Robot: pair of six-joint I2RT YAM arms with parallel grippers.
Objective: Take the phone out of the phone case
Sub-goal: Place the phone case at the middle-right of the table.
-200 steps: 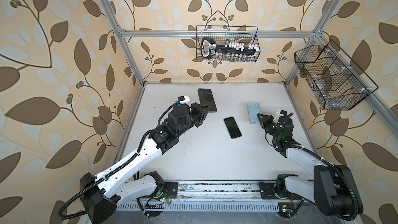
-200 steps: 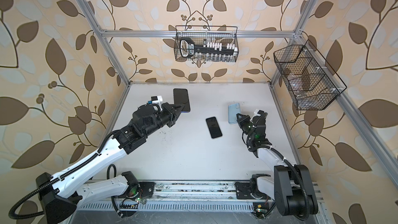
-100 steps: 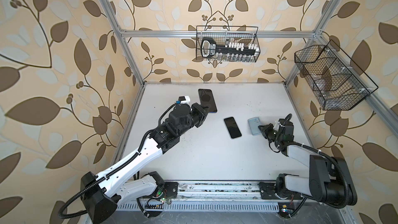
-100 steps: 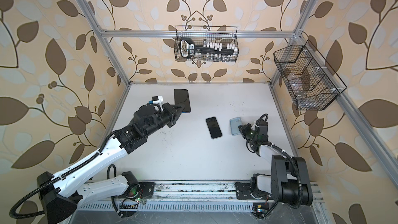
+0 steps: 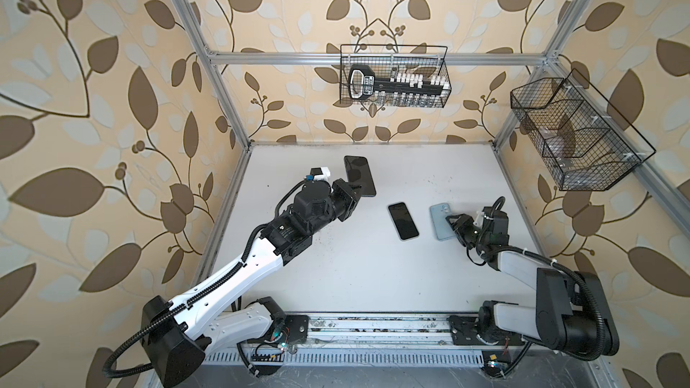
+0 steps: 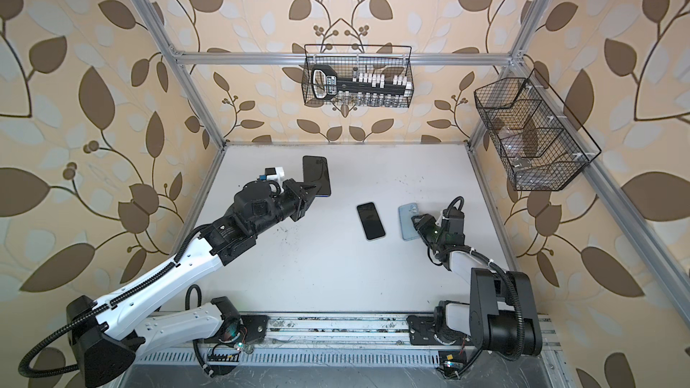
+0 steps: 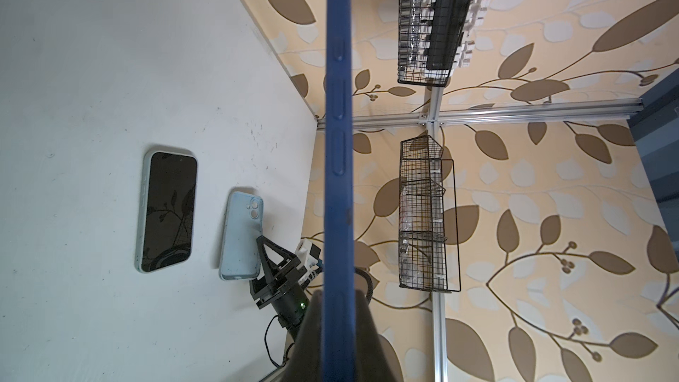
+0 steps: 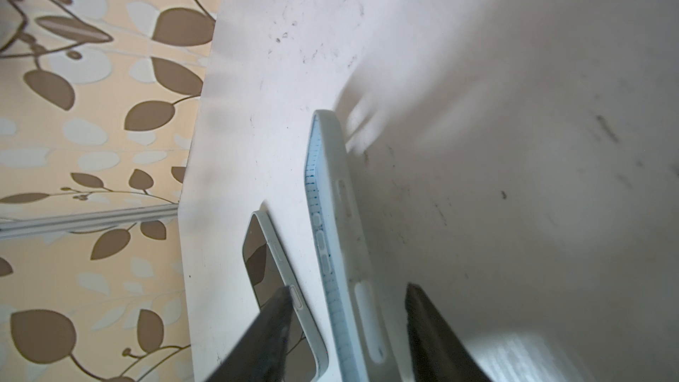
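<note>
My left gripper (image 7: 338,303) clenches the blue phone (image 7: 338,104), hiding its lower end. My right gripper (image 8: 347,288) stands released astride the pale case (image 5: 440,220), its near end cut off.

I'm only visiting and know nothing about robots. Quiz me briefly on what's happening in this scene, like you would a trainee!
1. True or false: the left pincer grips the blue-edged phone clear of the table.
2. What lies between the open fingers of the right pincer? A) light blue case B) cup C) sponge
3. Fill in: ___ phone-shaped things lie on the table.
Key: 1 true; 2 A; 3 two.
</note>
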